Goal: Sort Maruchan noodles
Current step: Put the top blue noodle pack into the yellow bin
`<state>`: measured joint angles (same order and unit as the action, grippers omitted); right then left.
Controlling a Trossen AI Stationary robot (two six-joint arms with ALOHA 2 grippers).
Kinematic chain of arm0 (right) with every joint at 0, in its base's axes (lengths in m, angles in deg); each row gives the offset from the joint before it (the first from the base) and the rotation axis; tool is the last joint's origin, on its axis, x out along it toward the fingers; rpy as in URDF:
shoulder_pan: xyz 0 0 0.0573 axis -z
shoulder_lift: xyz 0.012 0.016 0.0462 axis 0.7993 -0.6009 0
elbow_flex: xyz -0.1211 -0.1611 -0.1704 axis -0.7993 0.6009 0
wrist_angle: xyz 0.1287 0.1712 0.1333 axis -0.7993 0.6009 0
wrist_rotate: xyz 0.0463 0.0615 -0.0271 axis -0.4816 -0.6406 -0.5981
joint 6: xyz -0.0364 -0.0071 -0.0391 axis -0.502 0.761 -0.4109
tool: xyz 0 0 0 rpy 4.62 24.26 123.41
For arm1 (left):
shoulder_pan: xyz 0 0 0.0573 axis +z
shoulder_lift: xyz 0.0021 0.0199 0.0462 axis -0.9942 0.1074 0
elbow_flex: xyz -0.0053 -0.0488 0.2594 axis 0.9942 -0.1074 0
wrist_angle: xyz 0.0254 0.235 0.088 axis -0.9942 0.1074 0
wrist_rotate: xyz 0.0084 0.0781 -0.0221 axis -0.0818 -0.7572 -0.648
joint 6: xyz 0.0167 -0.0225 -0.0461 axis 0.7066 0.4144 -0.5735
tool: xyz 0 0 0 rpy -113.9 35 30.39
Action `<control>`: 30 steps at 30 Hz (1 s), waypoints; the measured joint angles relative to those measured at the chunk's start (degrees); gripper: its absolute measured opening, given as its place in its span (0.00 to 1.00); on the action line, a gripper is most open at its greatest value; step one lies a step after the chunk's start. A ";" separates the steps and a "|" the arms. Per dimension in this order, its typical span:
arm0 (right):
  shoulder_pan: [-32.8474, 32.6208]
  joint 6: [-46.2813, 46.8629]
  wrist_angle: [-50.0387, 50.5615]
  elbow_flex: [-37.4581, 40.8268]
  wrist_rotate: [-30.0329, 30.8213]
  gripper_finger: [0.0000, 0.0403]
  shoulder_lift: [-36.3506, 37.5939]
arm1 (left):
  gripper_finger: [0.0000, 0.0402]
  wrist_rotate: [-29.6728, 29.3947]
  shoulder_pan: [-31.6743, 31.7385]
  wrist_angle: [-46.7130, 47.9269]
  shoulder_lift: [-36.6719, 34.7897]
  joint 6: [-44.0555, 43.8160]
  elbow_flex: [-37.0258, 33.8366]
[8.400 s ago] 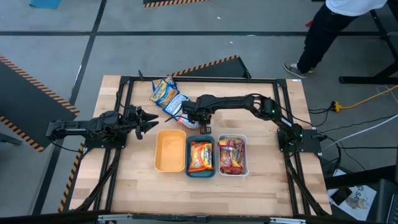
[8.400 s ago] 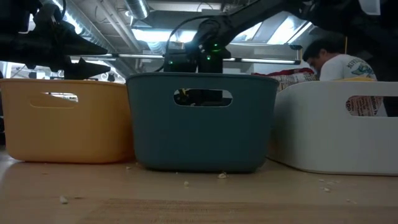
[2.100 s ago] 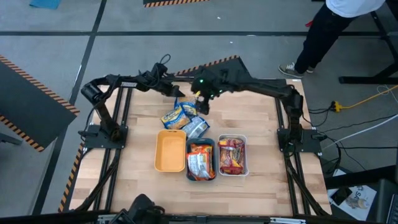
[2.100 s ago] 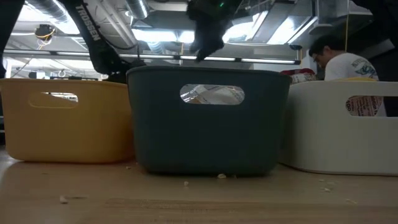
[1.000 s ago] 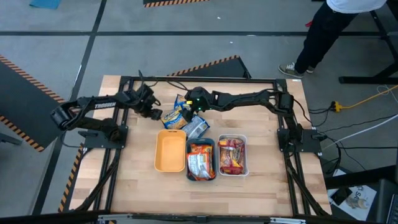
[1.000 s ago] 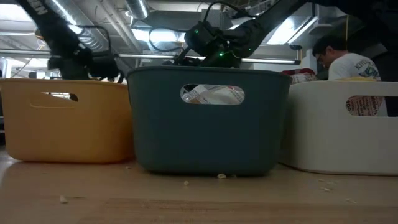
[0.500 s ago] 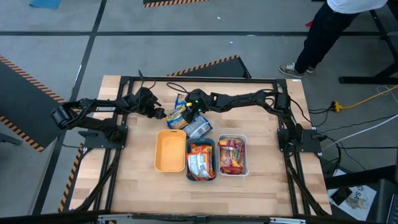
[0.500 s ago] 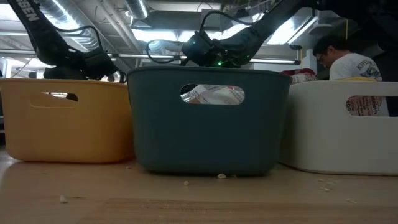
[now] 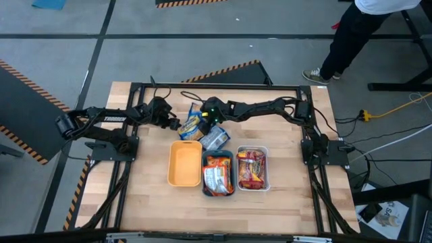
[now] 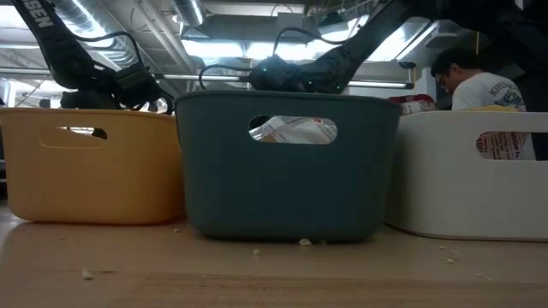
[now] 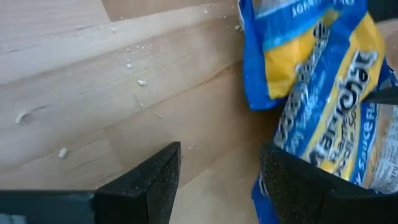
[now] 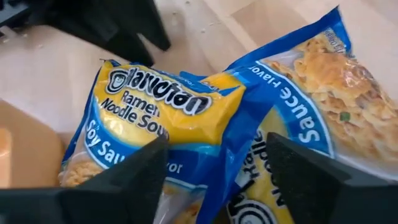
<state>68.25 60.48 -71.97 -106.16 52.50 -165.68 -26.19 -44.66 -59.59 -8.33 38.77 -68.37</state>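
Three Maruchan noodles packets lie in a loose overlapping heap on the table behind the trays: a yellow-and-blue soy sauce packet [image 9: 191,125] [image 12: 168,112], a blue packet [image 9: 196,109] [image 12: 311,74] on its far side, and a blue-white one [image 9: 216,138] by the teal tray. My right gripper [image 9: 211,116] [image 12: 217,186] is open low over the heap, its fingers astride the yellow packet's edge. My left gripper [image 9: 173,122] [image 11: 217,180] is open just left of the heap, above bare wood, with one finger beside a packet [image 11: 323,87]. My right gripper reaches the heap slanting down from the table's far right, but its own fingers [image 12: 130,180] hide whether they touch the yellow packet. My left gripper slants steeply down from the table's left; I cannot tell whether its finger [image 11: 292,180] touches the packet's edge.
Three trays stand side by side near the table's middle: yellow [image 9: 183,177], teal [image 9: 204,177] with orange and pale packets, white [image 9: 267,169] with red-brown packets. Black frame rails run along the table's sides. A person [image 9: 364,27] stands beyond the far right corner.
My left gripper has moved toward the table's right, up to the heap of packets. My right gripper has risen a little over the heap. The packets lie nearer the trays than before.
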 joint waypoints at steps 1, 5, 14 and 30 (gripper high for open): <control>0.00 0.07 0.33 -0.17 -0.47 0.61 -0.02 | 0.53 -0.08 -0.02 -0.04 0.00 0.00 0.00; -0.15 0.12 0.66 -0.33 -0.72 0.41 -0.07 | 0.53 -0.56 -0.02 -0.17 0.00 0.02 0.02; -0.15 -2.37 0.80 -0.34 -0.61 0.02 -0.17 | 0.53 -1.02 0.00 -0.43 0.00 0.44 0.04; -0.68 -9.02 14.89 -13.64 1.53 0.00 0.28 | 0.53 -0.59 0.05 -0.43 -0.04 0.48 0.04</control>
<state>67.57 51.46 -57.08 -119.79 54.03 -165.40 -26.78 -44.61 -60.02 -8.38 39.25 -68.32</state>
